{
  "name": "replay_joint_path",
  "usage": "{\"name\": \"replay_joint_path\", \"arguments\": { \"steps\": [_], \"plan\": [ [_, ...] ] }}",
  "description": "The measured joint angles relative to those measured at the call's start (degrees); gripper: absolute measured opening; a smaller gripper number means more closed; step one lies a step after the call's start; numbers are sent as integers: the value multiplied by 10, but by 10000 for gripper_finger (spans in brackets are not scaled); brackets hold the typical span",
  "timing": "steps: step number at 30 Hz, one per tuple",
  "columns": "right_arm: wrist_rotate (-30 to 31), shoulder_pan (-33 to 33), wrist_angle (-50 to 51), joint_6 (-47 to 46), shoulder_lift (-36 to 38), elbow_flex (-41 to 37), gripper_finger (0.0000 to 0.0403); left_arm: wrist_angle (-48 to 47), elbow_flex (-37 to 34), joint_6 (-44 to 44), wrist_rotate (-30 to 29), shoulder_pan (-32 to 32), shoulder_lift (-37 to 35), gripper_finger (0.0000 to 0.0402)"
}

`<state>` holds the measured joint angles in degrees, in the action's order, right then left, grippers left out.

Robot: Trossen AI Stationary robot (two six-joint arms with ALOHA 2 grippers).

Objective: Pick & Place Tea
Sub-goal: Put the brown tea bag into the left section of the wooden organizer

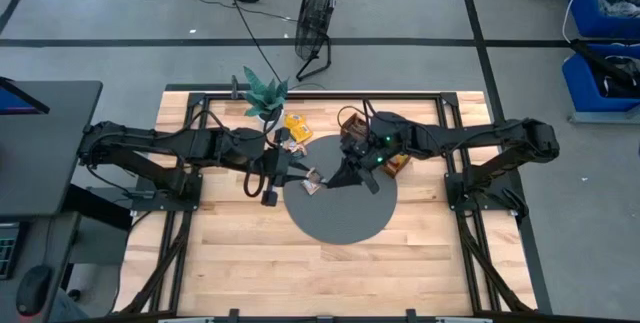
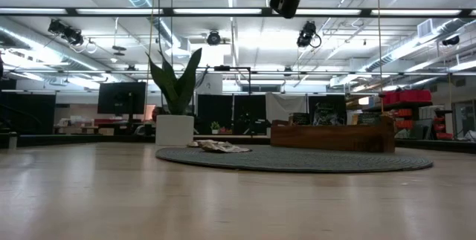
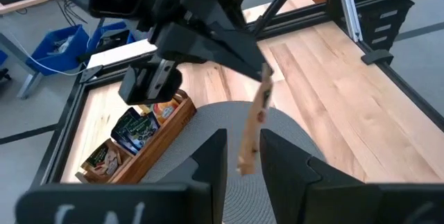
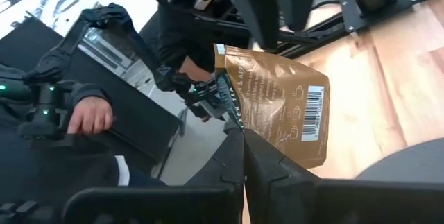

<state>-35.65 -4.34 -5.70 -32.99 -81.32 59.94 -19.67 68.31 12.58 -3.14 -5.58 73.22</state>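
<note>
A brown tea packet (image 4: 284,106) with a barcode hangs high above the round grey mat (image 1: 340,218); it also shows edge-on in the left wrist view (image 3: 251,130). My right gripper (image 4: 243,137), reaching in from the table's right (image 1: 330,180), is shut on it. My left gripper (image 3: 243,141) comes from the left (image 1: 298,173) with a gap between its fingers, which stand on either side of the packet's lower end. More tea packets lie on the mat's far left (image 2: 219,147), and yellow ones (image 1: 296,125) lie by the plant. My right gripper pinches the packet between its two fingertips at its upper end (image 3: 266,78), by the printed edge (image 4: 238,123). The fingers come nearly level from the table's right. The packet hangs slanting below them, clear of the mat. My left gripper: I cannot tell whether its fingers (image 3: 277,156) touch the packet's lower end.
A long wooden tray (image 3: 139,137) with packets in its compartments stands at the mat's far right (image 1: 397,163). A potted plant (image 1: 265,93) stands at the far left. A fan (image 1: 318,13) stands beyond the table. A person's hand (image 4: 90,116) shows off the table.
</note>
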Motion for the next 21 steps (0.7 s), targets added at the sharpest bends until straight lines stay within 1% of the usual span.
{"name": "replay_joint_path", "arguments": {
  "steps": [5,8,21],
  "plan": [
    [9,3,-27,-6,0,0,0,11,0,0,5,0,6,90],
    [18,3,-31,-6,0,0,0,23,0,0,18,0,10,90],
    [25,3,-30,-6,0,0,0,23,0,-29,19,0,10,90]
  ]
}}
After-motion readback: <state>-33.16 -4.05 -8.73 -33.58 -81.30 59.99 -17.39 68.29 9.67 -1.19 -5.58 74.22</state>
